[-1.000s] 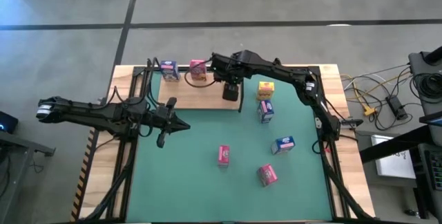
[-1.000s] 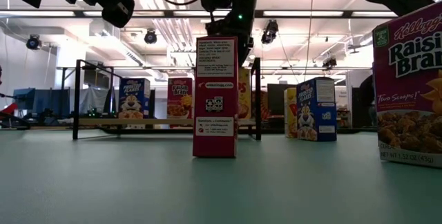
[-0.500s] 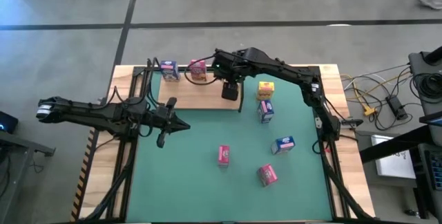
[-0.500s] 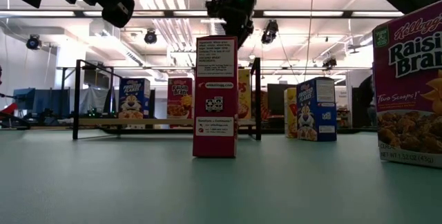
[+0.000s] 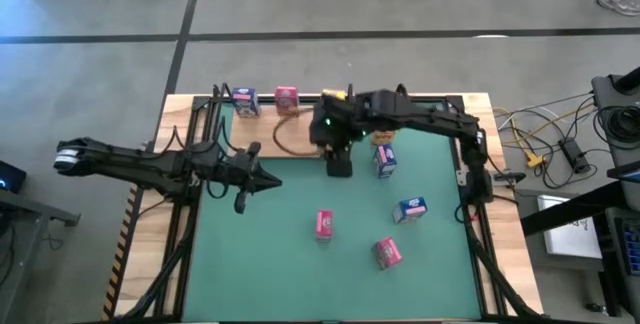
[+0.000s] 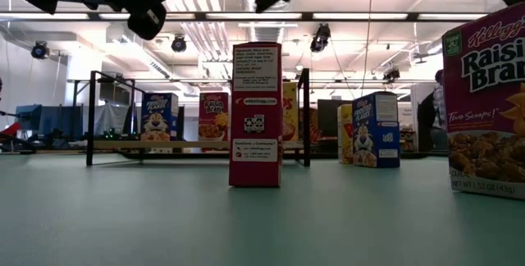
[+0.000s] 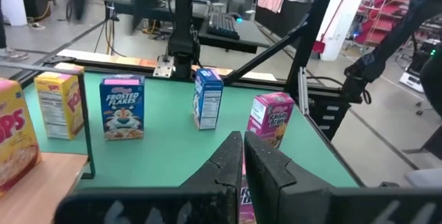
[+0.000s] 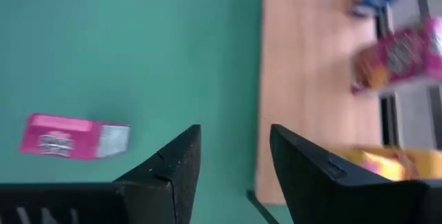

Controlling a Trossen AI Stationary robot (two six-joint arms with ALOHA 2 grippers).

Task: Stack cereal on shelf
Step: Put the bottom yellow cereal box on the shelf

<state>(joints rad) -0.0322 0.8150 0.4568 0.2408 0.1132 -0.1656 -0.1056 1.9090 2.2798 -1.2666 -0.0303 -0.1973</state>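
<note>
The shelf (image 5: 300,146) lies at the far side of the green mat. On it stand a blue cereal box (image 5: 246,102), a pink one (image 5: 286,97) and a yellow one (image 5: 335,93). Several more boxes stand on the mat: yellow (image 5: 385,129), blue (image 5: 386,161), blue (image 5: 410,209), pink (image 5: 323,224) and pink (image 5: 387,252). My right gripper (image 8: 235,175) hovers open and empty above the shelf's near edge (image 8: 261,113). My left gripper (image 7: 243,156) is shut on nothing, raised over the mat's left part.
Black frame posts (image 6: 305,116) rise at the shelf's corners. Free mat lies along the near edge and left of the pink box (image 6: 255,114). Cables lie on the wooden border at the right (image 5: 540,139).
My right gripper has drawn back from over the shelf toward the near edge and has risen, only its finger tips still showing at the top of the low view. The yellow box on the shelf, hidden under that arm before, now shows in the high view.
</note>
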